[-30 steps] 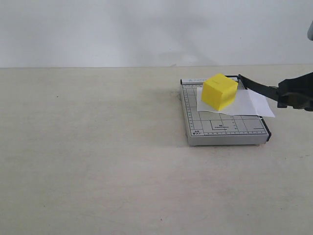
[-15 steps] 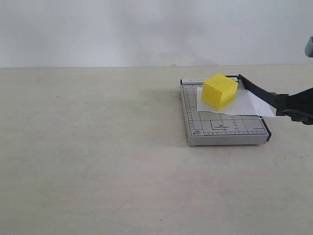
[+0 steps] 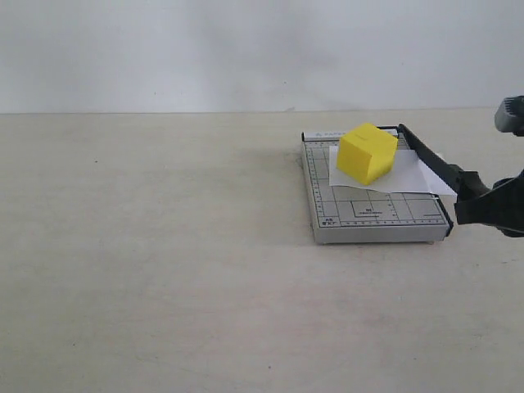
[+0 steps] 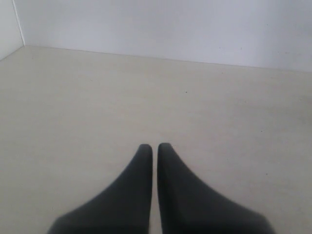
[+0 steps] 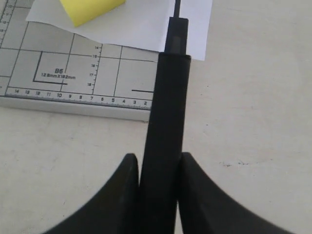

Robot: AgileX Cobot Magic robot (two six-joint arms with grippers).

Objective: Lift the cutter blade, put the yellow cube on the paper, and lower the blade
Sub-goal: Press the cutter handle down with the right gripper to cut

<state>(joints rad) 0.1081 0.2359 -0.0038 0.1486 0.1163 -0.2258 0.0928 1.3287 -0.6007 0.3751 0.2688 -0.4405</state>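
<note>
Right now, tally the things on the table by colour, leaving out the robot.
Yellow: 1, the bright yellow plain cube
White: 1, the white rectangular paper sheet
Grey: 1, the grey gridded cutter base
Black: 1, the long black cutter blade lever
Total: 4

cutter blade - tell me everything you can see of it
The cutter blade is a long, thin black arm, plastic-looking, ending in a thicker rounded handle. It is hinged at the far corner of the grey base and is still partly raised above its right edge, over the paper. The right hand grips the handle.
</note>
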